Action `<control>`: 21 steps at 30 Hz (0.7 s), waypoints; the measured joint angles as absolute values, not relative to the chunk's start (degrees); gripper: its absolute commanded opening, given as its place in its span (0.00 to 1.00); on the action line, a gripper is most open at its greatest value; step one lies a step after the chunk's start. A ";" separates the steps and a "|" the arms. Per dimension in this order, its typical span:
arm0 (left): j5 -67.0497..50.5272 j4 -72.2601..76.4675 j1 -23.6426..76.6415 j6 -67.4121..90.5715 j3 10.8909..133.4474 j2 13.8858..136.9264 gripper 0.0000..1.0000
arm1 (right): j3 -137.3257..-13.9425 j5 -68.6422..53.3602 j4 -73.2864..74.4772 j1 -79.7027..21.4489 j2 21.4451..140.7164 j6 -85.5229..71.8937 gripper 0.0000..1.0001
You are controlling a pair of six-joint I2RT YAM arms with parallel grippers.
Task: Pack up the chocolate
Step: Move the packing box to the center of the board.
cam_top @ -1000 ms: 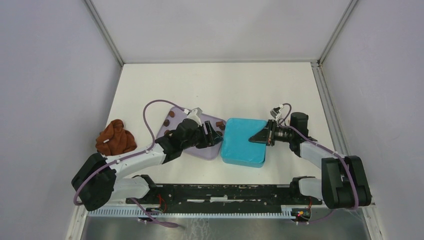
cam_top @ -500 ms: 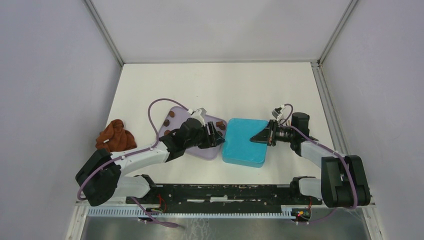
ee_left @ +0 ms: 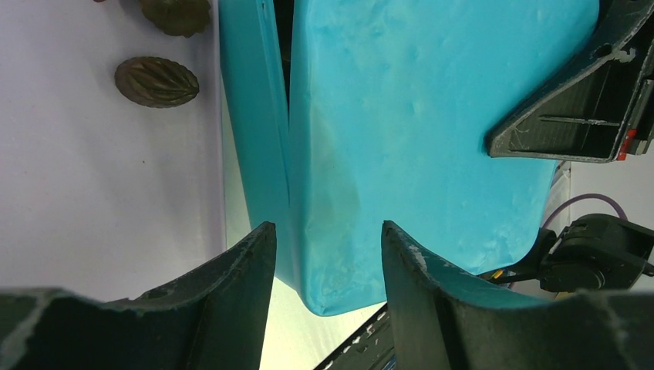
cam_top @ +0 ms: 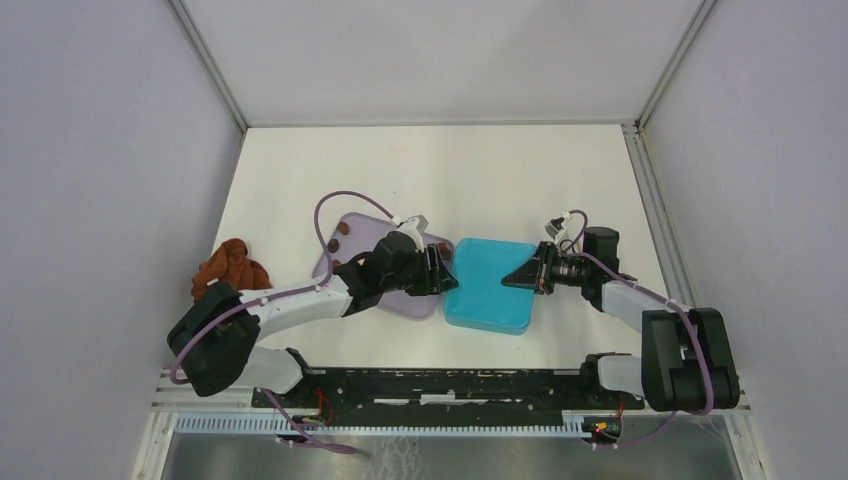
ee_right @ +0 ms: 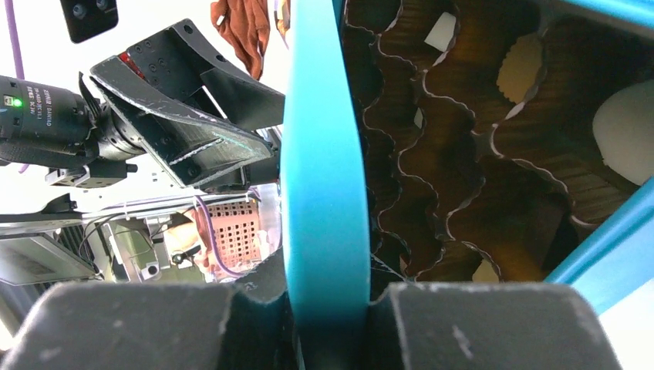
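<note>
Left gripper (ee_left: pixel 325 231) jaws apart, astride teal box (cam_top: pixel 488 290) edge. Right gripper (ee_right: pixel 324 297) clamped on lid rim (ee_right: pixel 320 154). Chocolate (ee_left: pixel 156 81) upper left: we judge it light, brittle, ridged; pinch sides gently.

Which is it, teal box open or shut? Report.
Partly open: right tool pinches the raised lid; brown compartments show beneath it.

light: bright, even, soft shadows on the bench (cam_top: pixel 450 170) | right wrist: background blown out white | wrist views: near jaws kinda blurry
</note>
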State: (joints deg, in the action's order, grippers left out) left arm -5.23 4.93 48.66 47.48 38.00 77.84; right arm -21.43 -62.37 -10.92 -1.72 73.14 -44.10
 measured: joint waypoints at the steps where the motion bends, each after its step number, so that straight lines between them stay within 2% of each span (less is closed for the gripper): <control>1: -5.37 4.91 48.71 47.42 38.22 78.22 0.58 | -21.43 -62.22 -10.55 -1.67 73.19 -43.72 0.19; 10: -6.09 3.97 48.82 46.76 39.81 80.38 0.58 | -22.37 -61.71 -7.86 -1.34 73.52 -41.43 0.21; 14: -6.15 3.29 48.90 46.33 41.17 81.78 0.57 | -23.38 -61.39 -6.20 -1.15 73.69 -39.75 0.27; 21: -6.15 2.63 48.97 45.82 43.27 84.79 0.55 | -24.82 -60.49 -3.84 -0.71 73.69 -36.69 0.33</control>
State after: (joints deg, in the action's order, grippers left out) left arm -6.15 2.63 48.97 45.82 43.27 84.79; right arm -24.82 -60.49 -3.84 -0.71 73.69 -36.69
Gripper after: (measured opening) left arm 0.560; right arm 0.300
